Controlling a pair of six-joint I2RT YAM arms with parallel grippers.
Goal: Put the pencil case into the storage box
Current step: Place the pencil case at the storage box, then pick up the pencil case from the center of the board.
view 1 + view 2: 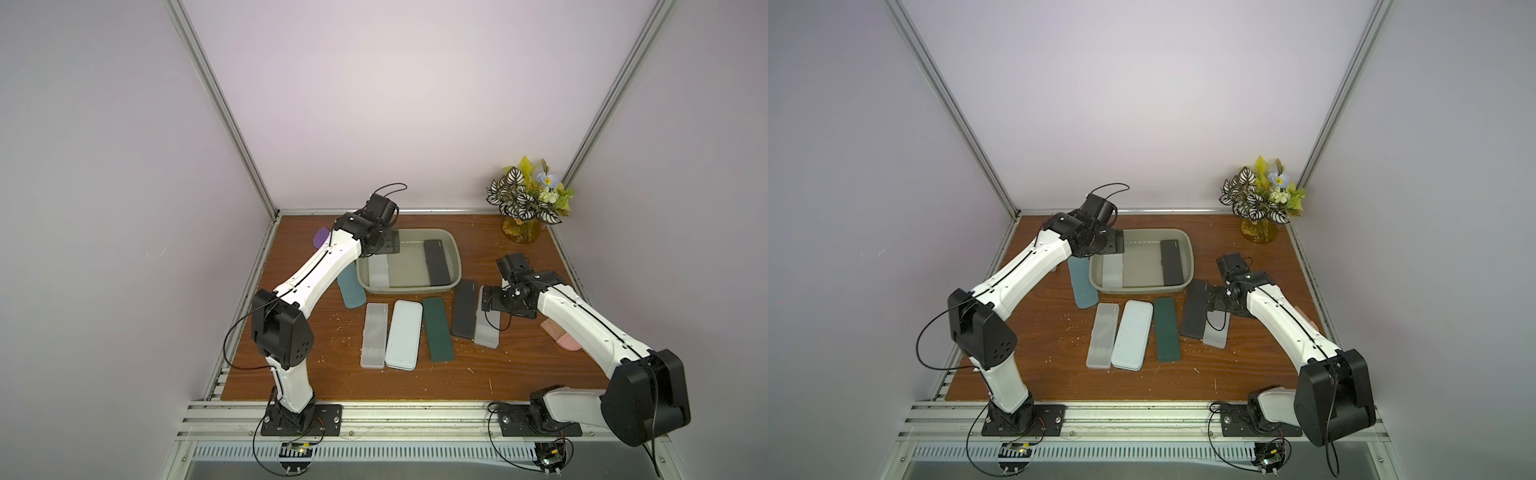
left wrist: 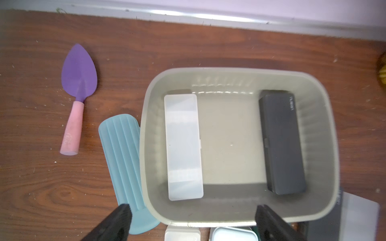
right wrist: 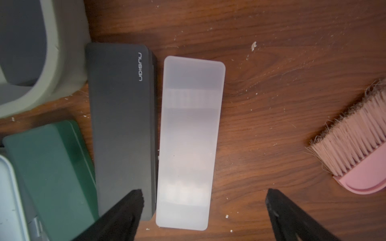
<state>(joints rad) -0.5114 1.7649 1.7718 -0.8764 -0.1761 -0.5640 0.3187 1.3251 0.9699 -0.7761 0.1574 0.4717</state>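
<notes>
Box [image 2: 229,70]: one frosted case [image 2: 183,146] and one black case [image 2: 282,144] lay inside, along opposite walls. Left hand [image 2: 192,208] hung spread and empty above it; right hand [image 3: 203,192] spread, empty, above the desk [image 3: 292,83].

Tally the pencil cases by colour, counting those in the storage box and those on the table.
Frosted clear cases: 3
Dark grey cases: 2
Teal ribbed case: 1
Pale blue case: 1
Dark green case: 1
Total: 8

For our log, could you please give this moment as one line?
box: two cases inside; left gripper: open over box; right gripper: open over clear case
</notes>
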